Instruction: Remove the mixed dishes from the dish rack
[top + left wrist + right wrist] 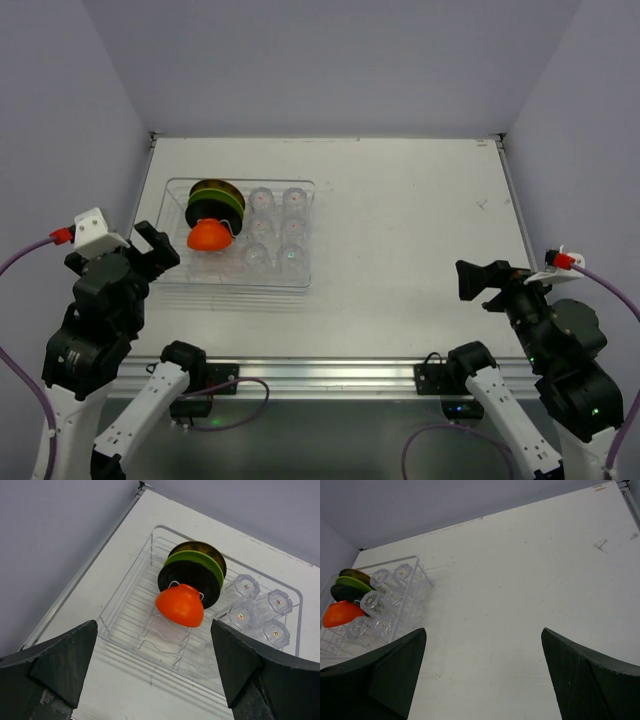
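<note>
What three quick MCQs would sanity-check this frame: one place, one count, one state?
1. Where on the table does the dish rack sit?
A) left side B) centre C) right side
2. How many clear glasses stand in the rack?
A) four B) six C) eight
3. What state is the left gripper in?
A) shut on a plate B) open and empty C) shut on a glass

Answers:
1. A, since the top view shows the rack in front of the left arm.
2. B, since they stand in two columns of three.
3. B, since its fingers are apart with nothing between them, and the orange bowl sits in the rack.
</note>
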Robot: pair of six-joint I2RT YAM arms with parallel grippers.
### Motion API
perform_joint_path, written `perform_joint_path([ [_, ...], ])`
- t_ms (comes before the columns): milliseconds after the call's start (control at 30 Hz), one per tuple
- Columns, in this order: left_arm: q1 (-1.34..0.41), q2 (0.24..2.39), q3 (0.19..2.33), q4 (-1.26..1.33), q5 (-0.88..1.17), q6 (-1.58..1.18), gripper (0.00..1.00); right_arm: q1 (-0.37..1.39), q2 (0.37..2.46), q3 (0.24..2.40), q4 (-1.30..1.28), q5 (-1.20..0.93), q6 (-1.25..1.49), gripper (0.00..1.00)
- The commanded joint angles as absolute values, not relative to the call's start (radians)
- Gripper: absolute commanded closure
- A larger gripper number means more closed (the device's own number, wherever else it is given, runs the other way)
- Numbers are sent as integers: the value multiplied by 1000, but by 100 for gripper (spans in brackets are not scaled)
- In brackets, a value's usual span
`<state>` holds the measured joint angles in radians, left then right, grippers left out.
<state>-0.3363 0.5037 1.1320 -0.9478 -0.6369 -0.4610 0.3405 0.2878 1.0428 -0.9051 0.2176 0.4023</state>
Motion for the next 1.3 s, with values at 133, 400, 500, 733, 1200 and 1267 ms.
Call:
perform_joint_path([
  [133,-342,518,1210,-960,-646,-471,0,342,301,1026,-867,190,436,1],
  [400,-342,528,1110,-870,-511,-639,0,342,238,875,-704,78,498,1],
  [500,-342,521,918,-677,-376,-843,0,342,209,831,-643,12,540,1],
  [733,-339,791,987,-696,-546,-1147,0,342,235,804,-600,-87,561,1],
  [1200,-324,781,770,-758,-535,-1635,0,342,209,756,-603,-95,535,1],
  [1267,-322,750,724,-701,-566,-1638,0,342,206,747,-597,-95,532,1],
])
